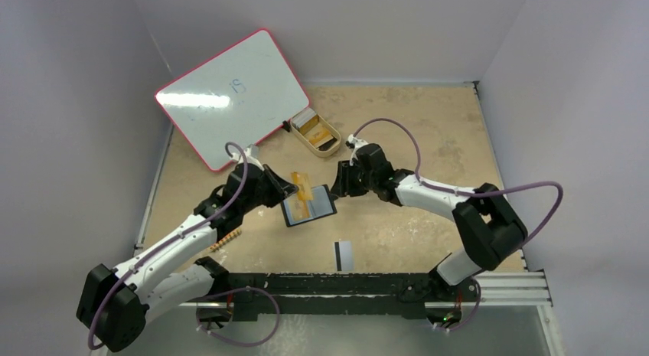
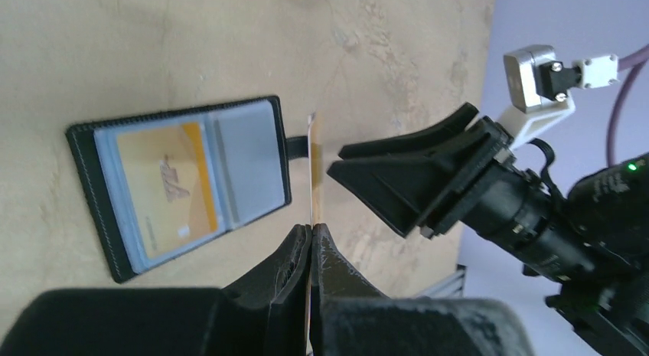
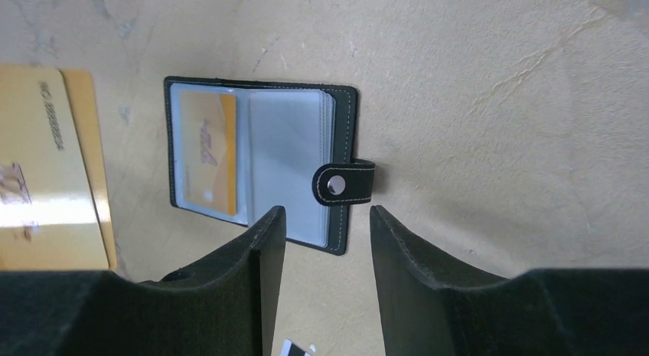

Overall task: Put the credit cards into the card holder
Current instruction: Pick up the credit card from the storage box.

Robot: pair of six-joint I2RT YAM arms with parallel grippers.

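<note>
Left gripper: pinched together on an orange-gold card, held on edge beside the holder, ready for insertion.
Card holder: laid open between the arms, pockets exposed; a pocketed card is seen inside.
Right gripper: fingers spread, nothing held; poised over the holder, probably to steady it.
Striped card: right nearer, well apart.

whiteboard: blue handwritten mark, reads "15" or "IS"; up-left of the card holder
unpocketed gold card: line starting "NO." plus digits, too blurred; just left of the card holder
pocketed gold card: red script logo, unreadable; in the card holder
</note>
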